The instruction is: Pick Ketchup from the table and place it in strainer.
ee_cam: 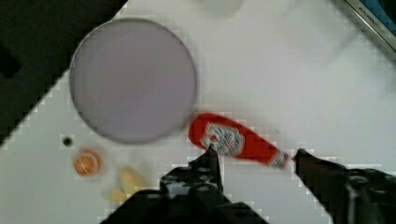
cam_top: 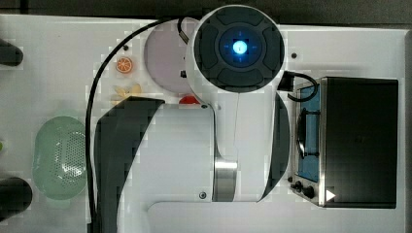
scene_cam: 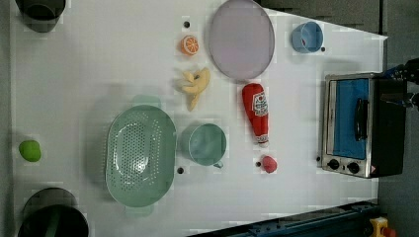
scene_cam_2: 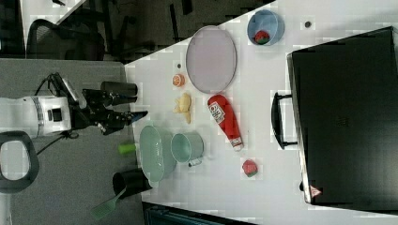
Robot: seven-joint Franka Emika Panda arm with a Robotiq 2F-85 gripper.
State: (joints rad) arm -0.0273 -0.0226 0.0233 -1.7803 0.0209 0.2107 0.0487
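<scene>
The Ketchup is a red bottle with a white label. It lies flat on the white table between the purple plate and a small red strawberry. The strainer, a pale mint-green oval basket, sits toward the left view's left, beside a green cup. In the wrist view my gripper is open and above the table. Its two dark fingertips straddle the Ketchup lying below, apart from it. In the right view the gripper is raised, with the Ketchup and strainer on the table.
A toaster oven stands at the left view's right. An orange slice, a banana peel and a blue cup lie near the plate. A green lime and black cups sit at the left view's left edge.
</scene>
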